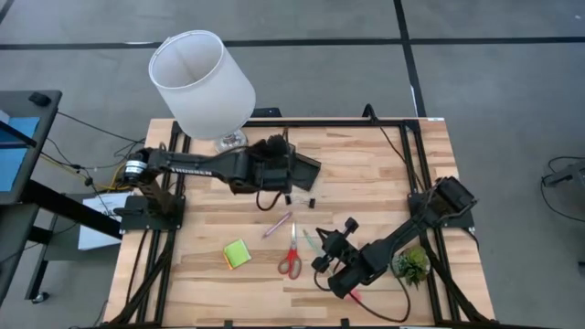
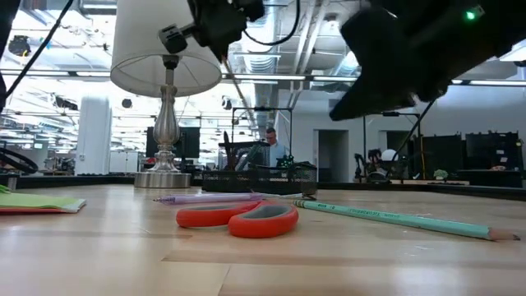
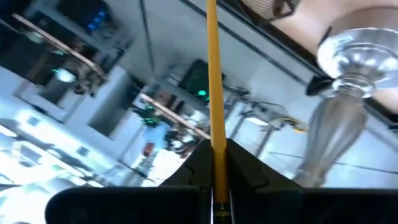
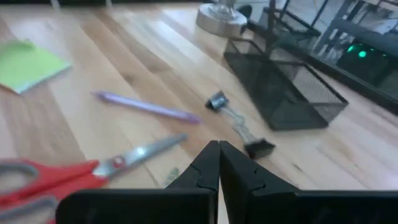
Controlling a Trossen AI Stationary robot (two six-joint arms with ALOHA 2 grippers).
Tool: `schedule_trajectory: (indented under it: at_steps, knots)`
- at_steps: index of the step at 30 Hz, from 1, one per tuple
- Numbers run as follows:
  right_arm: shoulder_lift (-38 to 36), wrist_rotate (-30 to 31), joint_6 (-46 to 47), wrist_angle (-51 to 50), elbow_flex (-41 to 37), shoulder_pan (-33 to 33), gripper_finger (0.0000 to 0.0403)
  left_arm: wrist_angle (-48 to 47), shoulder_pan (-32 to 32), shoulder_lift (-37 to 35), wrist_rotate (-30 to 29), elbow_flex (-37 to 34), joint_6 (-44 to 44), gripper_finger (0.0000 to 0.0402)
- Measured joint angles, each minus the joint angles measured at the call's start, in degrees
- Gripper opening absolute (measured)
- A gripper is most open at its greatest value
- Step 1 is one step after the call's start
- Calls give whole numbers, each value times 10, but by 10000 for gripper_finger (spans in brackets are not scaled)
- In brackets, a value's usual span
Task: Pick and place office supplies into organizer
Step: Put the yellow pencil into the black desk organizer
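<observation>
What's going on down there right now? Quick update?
Left gripper shut on yellow pencil, up by the organizer. Right gripper shut, empty, beside the scissors. Lamp close beside the organizer.

Wooden table (image 1: 366,169): scissors (image 1: 291,259), sticky-note pad (image 1: 237,253), organizer (image 1: 302,170), lamp (image 1: 203,84).

Red-handled scissors (image 1: 291,259) lie flat mid-bench, blades toward the black mesh organizer (image 1: 297,170). A lime-green sticky-note pad (image 1: 237,253) lies beside them; a purple pen (image 1: 277,224) and two black clips (image 4: 236,124) lie between. A yellow pencil (image 3: 213,81) stands clamped in the left hand (image 3: 214,163).
</observation>
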Motion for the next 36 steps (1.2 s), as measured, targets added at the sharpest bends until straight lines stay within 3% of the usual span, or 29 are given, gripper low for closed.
schedule_trajectory:
  at_steps: [6,17,27,36]
  knots:
    - [25,-5,19,0,1,-4,3,-17,49,8,61,-1,-16,7]
    - [25,-13,21,0,2,-15,3,79,113,13,162,0,41,6]
    - [25,-14,22,-8,1,-15,3,107,139,83,170,0,75,7]
    - [25,-15,30,-28,1,-15,3,149,148,130,181,-1,69,64]
